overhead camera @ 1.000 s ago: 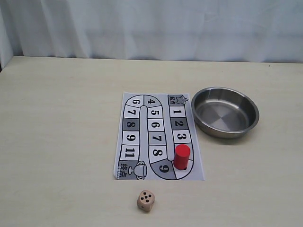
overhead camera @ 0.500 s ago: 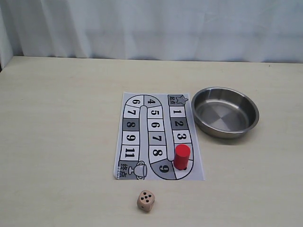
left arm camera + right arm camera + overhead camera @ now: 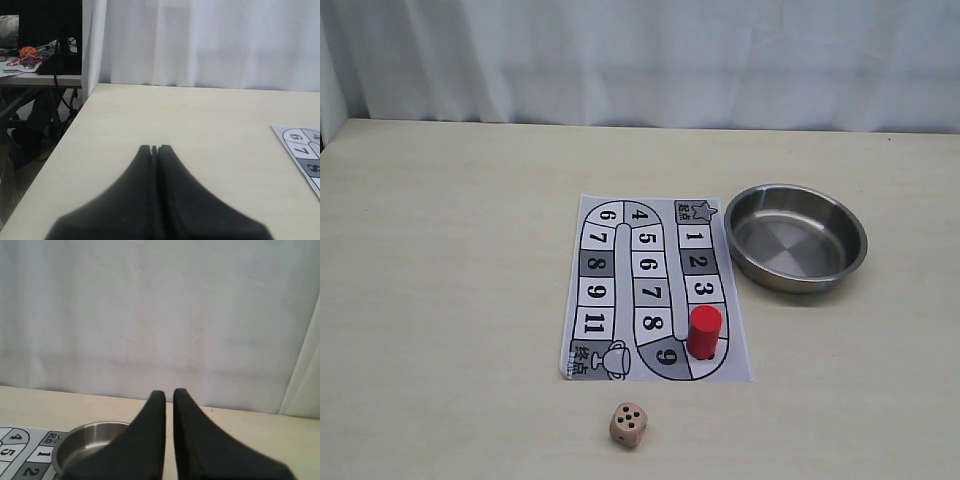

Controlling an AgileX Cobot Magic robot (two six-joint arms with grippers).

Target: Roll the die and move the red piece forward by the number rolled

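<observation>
White curtains [image 3: 640,60] hang behind a pale wooden table [image 3: 450,300], and a printed game sheet [image 3: 603,300] lies flat near its middle, with numbered grey and white squares along a winding track. The red piece [image 3: 704,331] is a plain, flat-topped cylinder standing upright on the sheet's right-hand column. It sits on the square just after the 3, close to the 9 at the bend of the track, and is roughly as wide as one square. The die [image 3: 629,425] is a small beige wooden cube with rounded corners, smaller than the red piece. It rests on bare table just off the sheet's near edge, apart from the paper, and its top face appears to show five dark pips. A round steel bowl [image 3: 796,238] sits just beside the sheet's right edge at the far end.

The left gripper [image 3: 154,148] hangs above bare tabletop with its two dark fingers pressed together, clenched on nothing and touching nothing. The right gripper [image 3: 169,392] is all but closed, with only a thin slit between its fingers and nothing between them. It points over the bowl toward the curtains.
</observation>
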